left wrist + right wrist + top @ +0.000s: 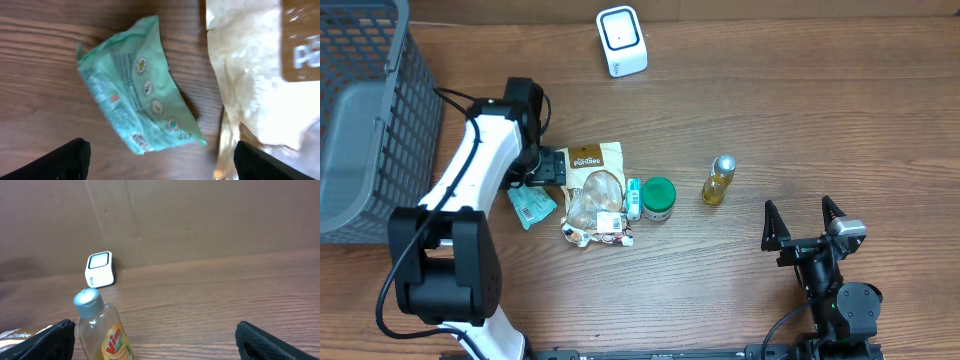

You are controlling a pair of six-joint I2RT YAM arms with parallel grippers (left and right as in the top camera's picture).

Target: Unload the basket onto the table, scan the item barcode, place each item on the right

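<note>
Left jaws gape wide over the green packet (140,90), gripping nothing; right jaws open, idle. I'll pinch its middle, barcode possibly underneath, then face the far scanner (621,40).

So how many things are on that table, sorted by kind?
Soft packets: 2, teal packet and snack bag
Bottle: 1
Green tub: 1
Small green-and-white pack: 1
Scanner: 1
Basket: 1
Total: 7
</note>
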